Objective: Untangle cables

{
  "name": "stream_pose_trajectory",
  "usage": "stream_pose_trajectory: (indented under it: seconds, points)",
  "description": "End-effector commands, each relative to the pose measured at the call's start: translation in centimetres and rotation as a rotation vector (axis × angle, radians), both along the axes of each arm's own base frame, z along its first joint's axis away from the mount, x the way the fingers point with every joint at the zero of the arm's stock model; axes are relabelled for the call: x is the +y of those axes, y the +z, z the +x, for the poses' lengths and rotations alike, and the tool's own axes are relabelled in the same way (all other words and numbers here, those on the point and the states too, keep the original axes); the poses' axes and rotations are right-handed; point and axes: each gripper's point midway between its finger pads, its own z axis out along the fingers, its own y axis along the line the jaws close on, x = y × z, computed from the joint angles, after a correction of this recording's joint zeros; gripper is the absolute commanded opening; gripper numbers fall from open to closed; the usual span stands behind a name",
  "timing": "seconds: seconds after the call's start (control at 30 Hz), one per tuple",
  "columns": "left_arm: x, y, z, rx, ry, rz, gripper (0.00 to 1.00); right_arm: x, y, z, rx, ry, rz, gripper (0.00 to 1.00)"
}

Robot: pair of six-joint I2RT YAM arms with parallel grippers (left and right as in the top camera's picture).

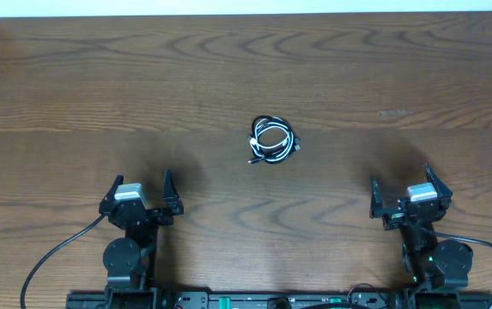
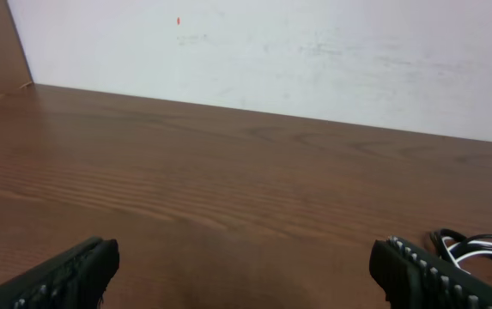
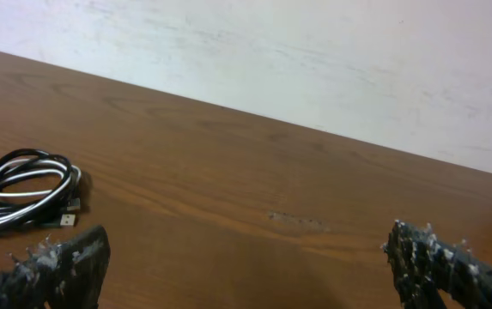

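The cables point(image 1: 272, 140) lie coiled mid-table point(image 1: 100, 77), between and beyond both end effectors.

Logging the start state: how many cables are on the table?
2 for certain: a black cable and a white cable, coiled together at the table centre; overlapping loops may hide another.

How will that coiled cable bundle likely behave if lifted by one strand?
Probably floppy: the cables are thin cords in loose loops, so they should sag and uncoil. Likely light, being so thin. Unlikely to roll: the bundle lies flat.
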Motion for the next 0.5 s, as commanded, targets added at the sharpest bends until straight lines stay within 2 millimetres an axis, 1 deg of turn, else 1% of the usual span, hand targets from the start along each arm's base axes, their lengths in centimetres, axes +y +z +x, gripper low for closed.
stream_pose_trajectory:
  seconds: [0.0, 0.47]
  points:
    - [0.33, -1.84, -0.12, 0.061, 0.015, 0.019, 0.99, 0.43, -0.05, -0.08, 0.002, 0.019, 0.011, 0.99]
    - [0.33, -1.84, -0.12, 0.061, 0.015, 0.019, 0.98, 0.43, -0.05, -0.08, 0.002, 0.019, 0.011, 0.99]
